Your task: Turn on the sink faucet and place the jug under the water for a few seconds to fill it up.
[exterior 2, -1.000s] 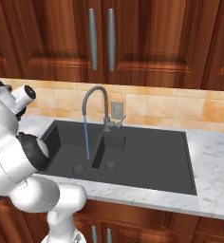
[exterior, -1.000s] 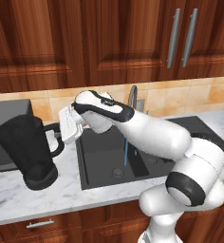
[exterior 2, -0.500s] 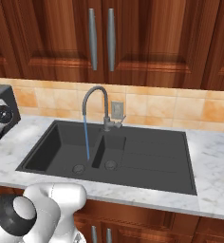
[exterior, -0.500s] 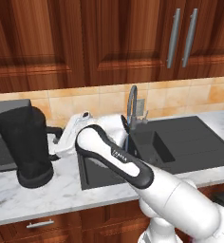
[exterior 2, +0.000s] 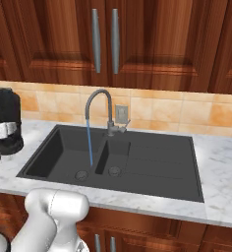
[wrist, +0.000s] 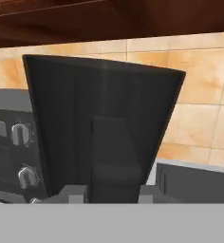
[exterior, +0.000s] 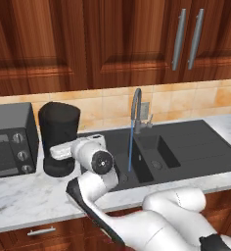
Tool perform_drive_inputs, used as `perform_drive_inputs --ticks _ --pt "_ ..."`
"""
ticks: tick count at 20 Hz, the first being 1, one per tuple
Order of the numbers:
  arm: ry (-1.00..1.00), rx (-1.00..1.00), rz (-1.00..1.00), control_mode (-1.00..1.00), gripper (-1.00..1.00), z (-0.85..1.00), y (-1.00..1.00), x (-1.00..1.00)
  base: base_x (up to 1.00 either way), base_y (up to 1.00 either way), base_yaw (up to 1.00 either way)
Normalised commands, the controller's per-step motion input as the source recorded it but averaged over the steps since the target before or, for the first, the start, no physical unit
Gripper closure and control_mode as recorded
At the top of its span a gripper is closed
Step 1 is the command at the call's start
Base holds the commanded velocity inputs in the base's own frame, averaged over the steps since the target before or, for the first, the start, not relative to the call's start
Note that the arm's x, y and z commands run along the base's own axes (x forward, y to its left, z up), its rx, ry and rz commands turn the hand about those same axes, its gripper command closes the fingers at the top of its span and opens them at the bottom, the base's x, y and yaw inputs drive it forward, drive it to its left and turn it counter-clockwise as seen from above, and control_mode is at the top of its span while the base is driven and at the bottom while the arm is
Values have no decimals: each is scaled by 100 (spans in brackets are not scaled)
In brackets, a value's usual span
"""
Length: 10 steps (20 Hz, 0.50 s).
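The jug is a dark tapered pitcher at the counter just left of the sink, with its base low over the marble. My gripper is shut on the jug's side handle. In the hand view the handle runs down between my fingertips, and the gripper is right up against the jug. The sink faucet is running, and a thin blue stream of water falls into the left bowl. From the right side, the jug and gripper sit at the left edge, with the faucet, water and sink mid-frame.
A dark grey microwave stands on the counter just left of the jug, close behind it in the hand view. The tiled wall runs close behind. My own arm curls low in front of the counter edge. Marble counter lies right of the sink.
The jug has shifted right and back, toward the sink, with my gripper on its handle. The arm has swung down low in front of the counter. Water keeps running.
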Motion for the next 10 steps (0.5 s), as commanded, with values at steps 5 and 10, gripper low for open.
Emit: perform_drive_inputs --ticks 5,10 --pt "23 5 -92 -100 100 15 0 0 0 0 0" --pt "34 2 -72 -100 100 4 -19 12 0 0 0"
